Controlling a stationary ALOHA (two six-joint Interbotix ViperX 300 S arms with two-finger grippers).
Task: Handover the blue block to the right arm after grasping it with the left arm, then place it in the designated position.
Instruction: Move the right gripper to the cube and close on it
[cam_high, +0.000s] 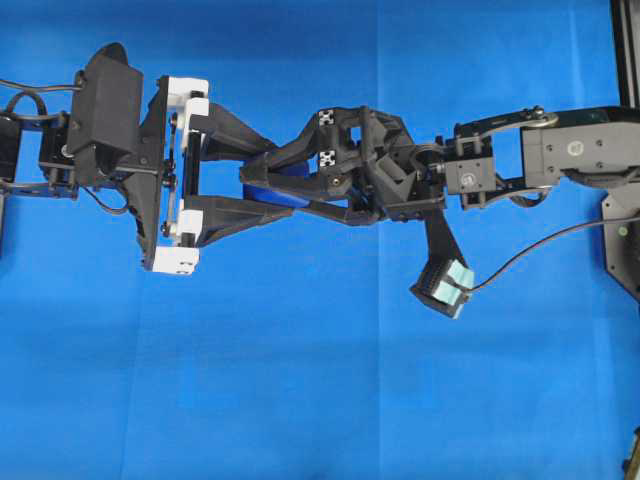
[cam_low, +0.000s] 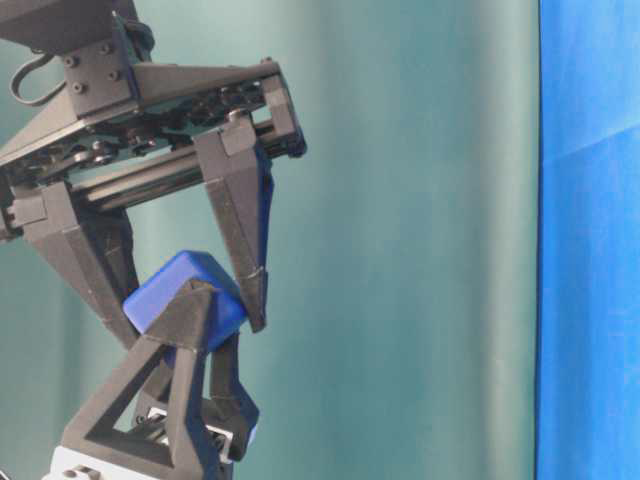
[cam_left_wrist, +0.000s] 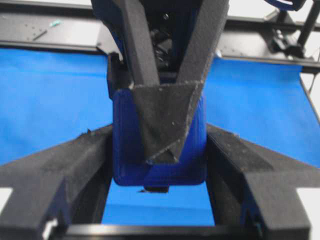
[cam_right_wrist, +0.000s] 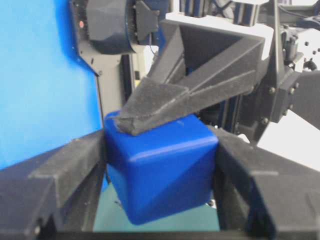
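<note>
In my right wrist view, the blue block (cam_right_wrist: 162, 167) sits at 6 o'clock, clamped between the right gripper (cam_right_wrist: 161, 165) and its 2 fingers. Beyond, at 12 o'clock, the left gripper (cam_high: 262, 188) grips it crosswise, so neither claw blocks the other mid-air.

The small dark-blue plastic cube (cam_right_wrist: 162, 167) looks smooth and faintly glossy; the black wedge-shaped gripper fingers (cam_right_wrist: 165, 107) show grainy matt pads; the blue table cloth (cam_high: 320, 400) seems matt.

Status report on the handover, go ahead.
Left gripper shut on blue block. Right gripper closed around it too, mid-air. Nothing in the way.
</note>
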